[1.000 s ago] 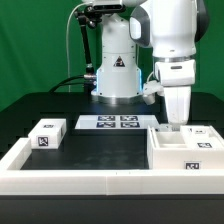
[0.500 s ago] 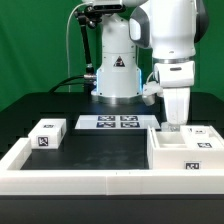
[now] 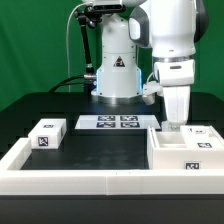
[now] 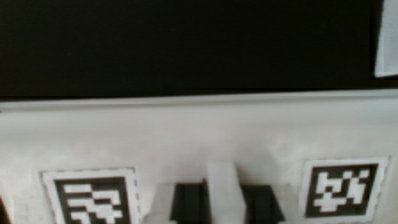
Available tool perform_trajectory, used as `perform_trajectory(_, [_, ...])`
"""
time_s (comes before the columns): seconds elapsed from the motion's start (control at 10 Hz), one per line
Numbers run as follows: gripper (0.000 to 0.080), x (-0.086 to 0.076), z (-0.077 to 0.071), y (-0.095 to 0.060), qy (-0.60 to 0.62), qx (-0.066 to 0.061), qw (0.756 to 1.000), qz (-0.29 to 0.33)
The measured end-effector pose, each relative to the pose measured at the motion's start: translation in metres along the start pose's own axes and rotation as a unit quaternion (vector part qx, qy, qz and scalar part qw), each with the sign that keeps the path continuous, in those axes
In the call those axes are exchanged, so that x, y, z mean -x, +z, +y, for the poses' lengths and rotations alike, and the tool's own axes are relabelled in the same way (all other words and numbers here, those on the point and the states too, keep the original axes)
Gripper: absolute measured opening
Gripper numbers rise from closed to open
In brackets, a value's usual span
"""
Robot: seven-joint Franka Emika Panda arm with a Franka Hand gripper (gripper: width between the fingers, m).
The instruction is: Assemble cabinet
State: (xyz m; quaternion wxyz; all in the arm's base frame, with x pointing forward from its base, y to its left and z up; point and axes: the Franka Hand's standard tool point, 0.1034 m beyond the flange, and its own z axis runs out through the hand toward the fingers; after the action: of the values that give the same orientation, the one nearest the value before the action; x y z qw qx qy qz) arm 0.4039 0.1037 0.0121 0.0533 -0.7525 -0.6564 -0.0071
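Zero joins done that I can see, so this cabinet build looks like it's barely started. Biggest first: the arm [image 3: 168, 40] fills the 1 o'clock part of the exterior view and reaches straight down. The black table [image 3: 100, 148] sits under everything, with the low white frame [image 3: 90, 180] running along 6 o'clock. The big box [image 3: 185, 158], the cabinet's main body, sits at 4 o'clock right against that frame, hollow side up I think. The marker board [image 3: 108, 122] lies flat near dead centre. The small block [image 3: 47, 133] is alone at 8 o'clock, well apart from the box. More tagged white bits [image 3: 203, 132] show on the right part of the box's top; can't tell if they're loose or fixed to it.

The gripper [image 3: 174, 124] is down at the box's far wall. In the wrist view the fingers look pressed onto a thin white edge between two tags, so I'd say it's pinching a small white part by the box wall. Still to do: pretty much everything, since the block and the other bits all have to go onto the box.

Versus a second ago, the exterior view looks identical, with arm, box and block in the same spots. The fingers are too small there to tell if they moved.
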Motion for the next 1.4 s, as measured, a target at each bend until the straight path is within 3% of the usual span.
perform_trajectory(0.3, [0.0072,0.002,-0.002,-0.012,0.01,0.009,1.0,-0.004])
perform_trajectory(0.6, [0.0072,0.01,-0.005,-0.034,0.02,0.029,0.999,-0.011])
perform_trajectory(0.9, [0.0072,0.028,0.002,-0.036,0.022,0.032,0.999,-0.01])
perform_trajectory(1.2, [0.0072,0.028,0.001,-0.035,0.022,0.031,0.999,-0.01])
perform_trajectory(1.4, [0.0072,0.027,0.009,-0.039,0.021,0.03,0.999,-0.012])
